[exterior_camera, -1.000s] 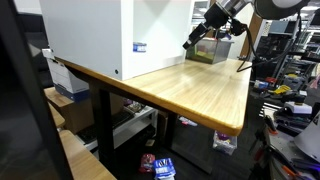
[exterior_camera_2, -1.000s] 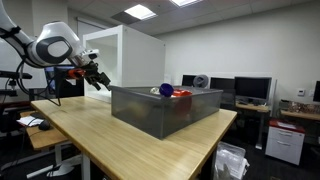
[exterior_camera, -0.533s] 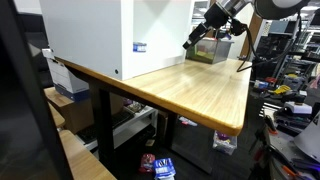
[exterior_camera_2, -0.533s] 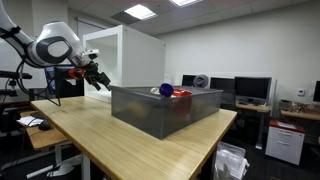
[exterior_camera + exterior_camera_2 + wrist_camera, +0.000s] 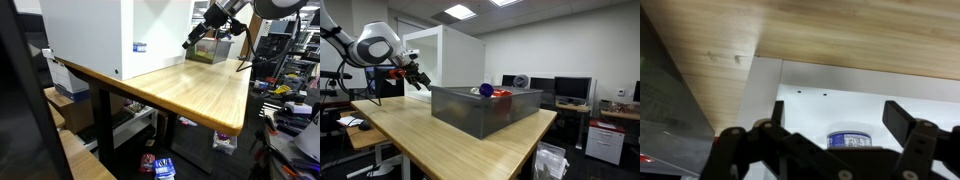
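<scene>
My gripper (image 5: 192,42) (image 5: 423,82) hangs open in the air above the wooden table (image 5: 190,90) (image 5: 410,135), holding nothing. It is between the tall white box (image 5: 100,35) (image 5: 460,55) and the grey bin (image 5: 210,50) (image 5: 480,115), touching neither. In the wrist view the gripper (image 5: 837,108) has its black fingers spread, and between them shows the white box (image 5: 840,85) with a blue-labelled can inside it (image 5: 848,141). A blue ball (image 5: 486,89) and a red object (image 5: 502,93) show over the bin's rim.
The table's edge runs near the white box (image 5: 150,100). Boxes (image 5: 70,85) sit under the table and clutter (image 5: 158,167) lies on the floor. Monitors (image 5: 570,90) and a cabinet (image 5: 605,140) stand behind the bin.
</scene>
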